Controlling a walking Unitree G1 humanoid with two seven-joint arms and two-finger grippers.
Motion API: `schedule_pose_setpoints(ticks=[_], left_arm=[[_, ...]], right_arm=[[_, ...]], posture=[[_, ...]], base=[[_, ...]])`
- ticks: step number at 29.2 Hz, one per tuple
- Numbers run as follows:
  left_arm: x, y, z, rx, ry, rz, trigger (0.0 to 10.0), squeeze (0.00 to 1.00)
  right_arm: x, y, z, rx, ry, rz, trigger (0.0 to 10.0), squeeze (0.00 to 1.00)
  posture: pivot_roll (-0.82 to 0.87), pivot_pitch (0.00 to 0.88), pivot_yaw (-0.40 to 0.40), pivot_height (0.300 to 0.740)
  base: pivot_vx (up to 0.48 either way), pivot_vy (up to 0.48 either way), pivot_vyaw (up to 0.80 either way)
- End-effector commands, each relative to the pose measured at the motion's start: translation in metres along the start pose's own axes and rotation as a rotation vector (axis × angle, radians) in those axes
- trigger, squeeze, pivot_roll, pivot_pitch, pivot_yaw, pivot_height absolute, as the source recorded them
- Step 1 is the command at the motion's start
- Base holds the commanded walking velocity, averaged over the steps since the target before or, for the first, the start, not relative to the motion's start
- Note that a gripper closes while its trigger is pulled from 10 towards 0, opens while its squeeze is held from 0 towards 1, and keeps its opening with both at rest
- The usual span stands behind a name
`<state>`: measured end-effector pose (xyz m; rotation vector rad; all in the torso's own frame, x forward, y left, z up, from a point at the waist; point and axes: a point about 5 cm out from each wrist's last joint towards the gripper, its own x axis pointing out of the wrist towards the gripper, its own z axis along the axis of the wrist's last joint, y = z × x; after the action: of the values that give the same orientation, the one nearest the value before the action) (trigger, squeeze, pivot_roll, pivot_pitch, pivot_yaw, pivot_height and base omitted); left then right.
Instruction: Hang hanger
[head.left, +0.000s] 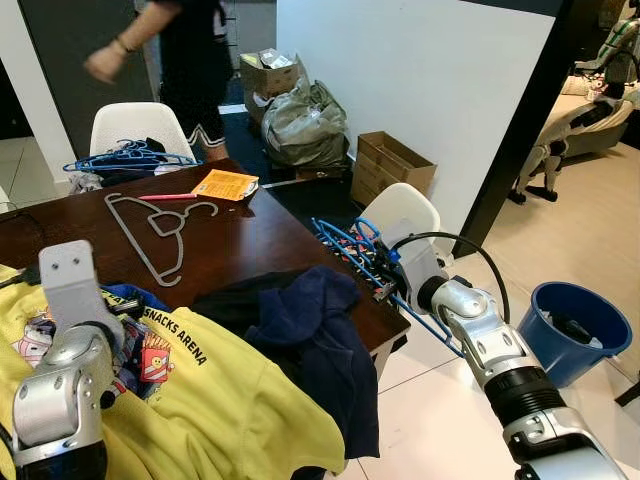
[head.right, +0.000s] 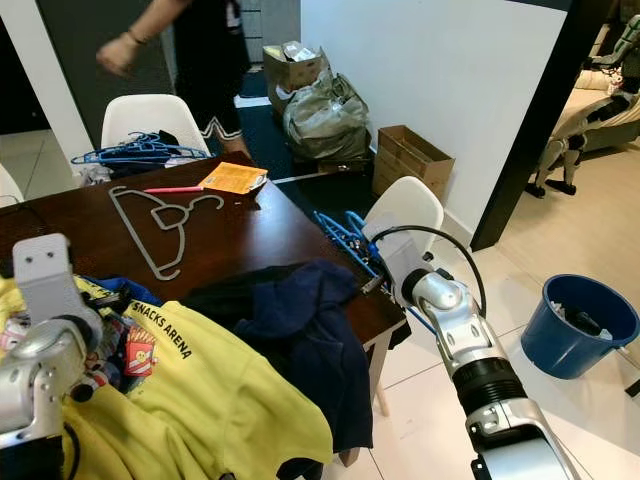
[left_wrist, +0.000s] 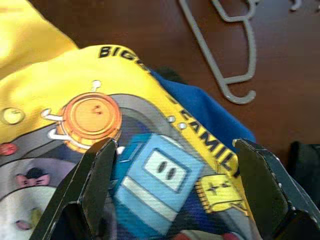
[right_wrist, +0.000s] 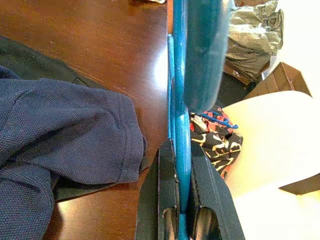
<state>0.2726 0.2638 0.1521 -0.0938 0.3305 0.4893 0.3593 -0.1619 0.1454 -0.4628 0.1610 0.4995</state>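
Observation:
My right gripper (right_wrist: 182, 165) is shut on a blue plastic hanger (right_wrist: 180, 100), held edge-on over the right edge of the dark wooden table (head.left: 250, 235). That blue hanger (head.left: 350, 250) reaches from the gripper toward the white chair (head.left: 400, 215) beside the table. A grey hanger (head.left: 150, 230) lies flat on the table top. My left gripper (left_wrist: 175, 185) stands open just above a yellow printed T-shirt (left_wrist: 100, 120); the grey hanger's end (left_wrist: 235, 75) shows beyond it.
A navy garment (head.left: 310, 330) drapes over the table's near corner. More blue hangers (head.left: 125, 158) lie on a far white chair. A person (head.left: 180, 50) stands behind the table. An orange booklet (head.left: 225, 184), cardboard boxes (head.left: 390, 165) and a blue bucket (head.left: 580, 325) are around.

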Motion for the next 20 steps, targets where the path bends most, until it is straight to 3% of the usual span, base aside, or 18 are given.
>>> schedule_pose_setpoints(ticks=[1, 6, 7, 11, 12, 13, 20], left_arm=[[0.001, 0.001, -0.007, 0.008, 0.028, 0.01, 10.0, 0.0], [0.0, 0.002, -0.008, 0.021, 0.046, 0.046, 10.0, 0.0], [0.0, 0.005, -0.009, 0.026, 0.05, 0.061, 8.9, 0.0], [0.001, 0.006, -0.009, 0.023, 0.055, 0.078, 8.9, 0.0], [0.001, 0.007, -0.01, 0.02, 0.057, 0.09, 2.5, 0.0], [0.001, 0.009, -0.011, 0.022, 0.058, 0.107, 0.0, 0.0], [0.002, 0.015, -0.013, 0.028, 0.06, 0.13, 0.0, 0.0]], right_arm=[[-0.003, -0.002, -0.002, -0.002, 0.01, -0.007, 10.0, 0.0], [-0.004, -0.003, -0.004, -0.002, 0.016, -0.011, 10.0, 0.0], [-0.005, -0.002, -0.004, 0.0, 0.015, -0.011, 10.0, 0.0], [-0.005, -0.002, -0.004, 0.001, 0.014, -0.011, 10.0, 0.0], [-0.004, -0.002, -0.003, 0.001, 0.013, -0.011, 10.0, 0.0], [-0.004, -0.002, -0.003, 0.002, 0.013, -0.011, 10.0, 0.0], [-0.004, -0.002, -0.003, 0.002, 0.01, -0.013, 10.0, 0.0]], posture=[[0.04, 0.0, -0.045, 0.74], [0.04, 0.0, -0.044, 0.74], [0.03, 0.0, -0.041, 0.74], [0.03, 0.0, -0.041, 0.74], [0.04, 0.0, -0.042, 0.74], [0.04, 0.0, -0.042, 0.74], [0.04, 0.0, -0.037, 0.74]], base=[[0.0, 0.0, 0.0], [0.0, 0.0, 0.0], [0.0, 0.0, 0.0], [0.0, 0.0, 0.0], [0.0, 0.0, 0.0], [0.0, 0.0, 0.0], [0.0, 0.0, 0.0]])
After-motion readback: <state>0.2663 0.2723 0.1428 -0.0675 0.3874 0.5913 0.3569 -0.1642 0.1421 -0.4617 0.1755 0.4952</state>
